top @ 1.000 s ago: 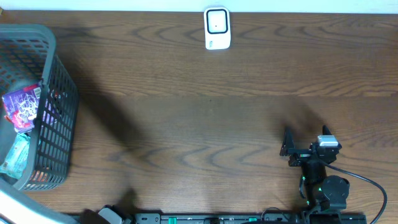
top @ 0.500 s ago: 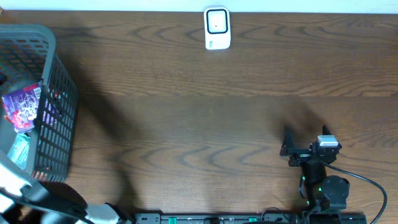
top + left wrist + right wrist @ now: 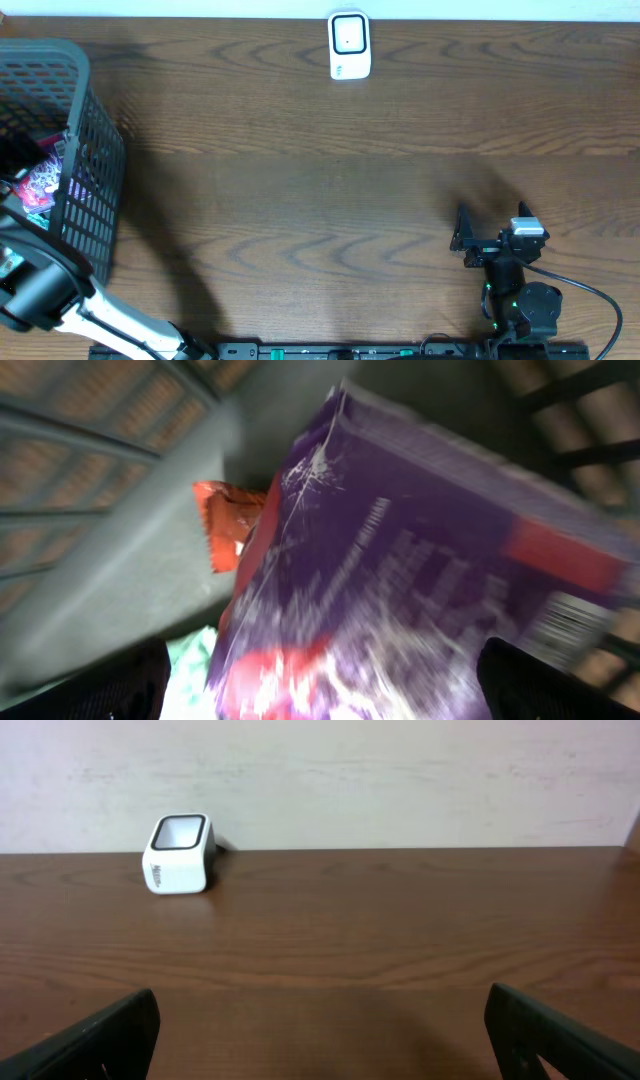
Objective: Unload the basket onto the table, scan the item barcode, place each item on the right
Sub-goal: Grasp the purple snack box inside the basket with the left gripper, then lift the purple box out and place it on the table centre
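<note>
While the left jaws stand wide apart in the basket (image 3: 85,150), gripping nothing, a blurred purple packet (image 3: 420,560) lies just ahead of them, partly covering an orange wrapper (image 3: 225,520). Right jaws also spread wide and empty, low over the surface (image 3: 330,200) near its front edge, facing the white scanner (image 3: 180,853) at the far edge, well apart.

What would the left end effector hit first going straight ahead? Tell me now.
Most likely the glossy purple plastic packet, which fills the view dead ahead of the open left end effector inside the dark mesh basket. The blur leaves the gap unclear.
</note>
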Tool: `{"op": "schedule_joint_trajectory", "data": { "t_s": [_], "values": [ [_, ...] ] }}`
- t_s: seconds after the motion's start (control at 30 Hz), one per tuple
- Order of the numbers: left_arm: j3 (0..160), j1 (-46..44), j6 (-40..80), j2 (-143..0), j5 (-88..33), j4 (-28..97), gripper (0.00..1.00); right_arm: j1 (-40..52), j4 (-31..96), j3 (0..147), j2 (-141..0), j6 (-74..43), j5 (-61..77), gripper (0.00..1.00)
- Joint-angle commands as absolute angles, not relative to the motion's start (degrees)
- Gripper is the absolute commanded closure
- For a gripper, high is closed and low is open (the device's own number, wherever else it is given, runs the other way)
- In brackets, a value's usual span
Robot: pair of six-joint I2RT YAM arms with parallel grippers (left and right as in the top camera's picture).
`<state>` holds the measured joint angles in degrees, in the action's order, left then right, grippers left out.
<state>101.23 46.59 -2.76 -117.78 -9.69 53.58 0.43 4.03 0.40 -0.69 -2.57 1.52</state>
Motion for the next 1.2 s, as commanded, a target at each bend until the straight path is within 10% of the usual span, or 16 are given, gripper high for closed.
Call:
{"op": "schedule_joint_trajectory", "data": {
  "t_s": [0.0, 0.2, 0.23, 0.3, 0.33, 1.17],
  "values": [
    [101.2, 45.9, -6.5, -121.2, -8.9, 53.7, 0.02, 0.0, 4.3, 0.3, -0.4, -3.2, 1.6, 0.01],
    [101.2, 44.0, -7.9, -125.8, -9.0, 53.7, 0.01, 0.0, 4.3, 0.3, -0.4, -3.2, 1.6, 0.01],
    [101.2, 43.7, -7.9, -126.0, -9.0, 53.7, 0.15, 0.0, 4.3, 0.3, -0.4, -3.2, 1.6, 0.01],
    [101.2, 43.0, -7.9, -126.2, -9.0, 53.8, 0.87, 0.0, 4.3, 0.3, -0.4, -3.2, 1.6, 0.01],
    [101.2, 42.8, -7.8, -126.0, -9.0, 53.8, 0.92, 0.0, 4.3, 0.3, -0.4, -3.2, 1.6, 0.01],
    [101.8, 42.0, 25.6, -77.9, -22.9, 47.6, 0.93, 0.0, 4.3, 0.3, -0.4, -3.2, 1.6, 0.01]
  ]
}}
